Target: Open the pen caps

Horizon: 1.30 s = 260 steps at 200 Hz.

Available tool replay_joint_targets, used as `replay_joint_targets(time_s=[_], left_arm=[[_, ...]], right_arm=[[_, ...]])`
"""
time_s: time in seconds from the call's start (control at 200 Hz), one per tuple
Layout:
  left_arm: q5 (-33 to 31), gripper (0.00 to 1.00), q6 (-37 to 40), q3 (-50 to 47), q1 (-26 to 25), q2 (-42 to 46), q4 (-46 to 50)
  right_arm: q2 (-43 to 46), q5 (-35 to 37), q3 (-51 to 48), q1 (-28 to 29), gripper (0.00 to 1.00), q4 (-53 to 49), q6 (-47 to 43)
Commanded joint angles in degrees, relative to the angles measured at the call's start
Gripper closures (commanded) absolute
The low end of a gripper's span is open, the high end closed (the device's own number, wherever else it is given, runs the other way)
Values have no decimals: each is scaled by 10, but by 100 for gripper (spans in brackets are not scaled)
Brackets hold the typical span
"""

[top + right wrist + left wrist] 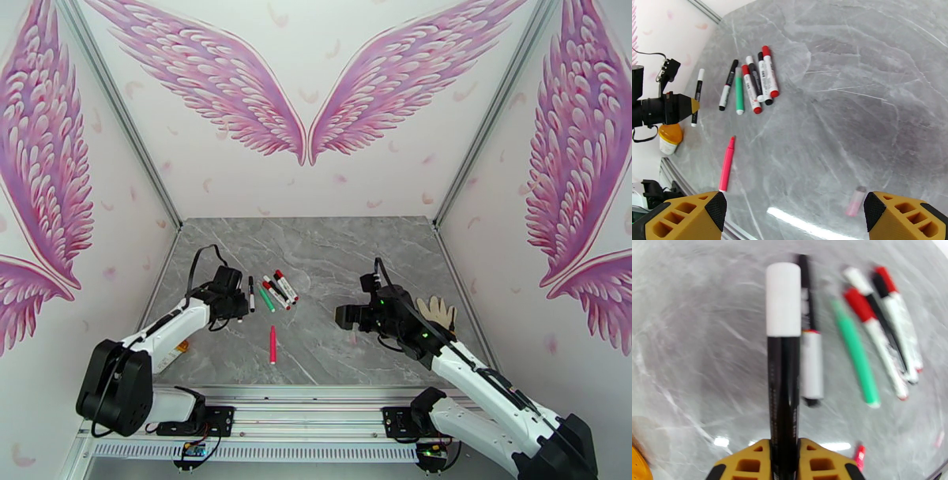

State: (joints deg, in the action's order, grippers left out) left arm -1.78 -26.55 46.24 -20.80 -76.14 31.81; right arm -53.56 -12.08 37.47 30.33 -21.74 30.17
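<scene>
Grey marble table (355, 253), left side: black pen (783, 398) clamped low in left gripper (784, 461), white cap (783, 299) jutting clear. Right gripper (794, 207) spread wide, empty. Looks light, stiff, slick: pinch cap squarely, pull straight.

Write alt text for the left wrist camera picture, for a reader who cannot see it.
The left gripper grips a black pen with a white cap, pointing away from the camera. Beyond it, several more pens lie on the grey table, among them a green pen and a red-capped pen.
</scene>
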Motion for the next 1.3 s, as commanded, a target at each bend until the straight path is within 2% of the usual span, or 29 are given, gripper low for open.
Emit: replay_joint_targets(time_s=[0.0,0.245,0.535,0.665,0.895,1.294], left_arm=[[39,84,11,-9,-53,41,-21],[83,84,17,4,-169,52,-86],[180,84,53,22,-245,13,-148],[183,84,71,38,-274,-2,-152],[195,84,75,61,-301,-22,-152],[210,85,69,88,-324,-44,-153]], right_arm=[[7,-56,7,-9,4,31,35],[-8,-192,6,-60,11,87,93],[-32,-296,16,-108,26,112,126],[-54,-316,20,-108,27,116,126],[-89,-304,24,-107,33,125,135],[-122,-323,26,-104,42,164,151]])
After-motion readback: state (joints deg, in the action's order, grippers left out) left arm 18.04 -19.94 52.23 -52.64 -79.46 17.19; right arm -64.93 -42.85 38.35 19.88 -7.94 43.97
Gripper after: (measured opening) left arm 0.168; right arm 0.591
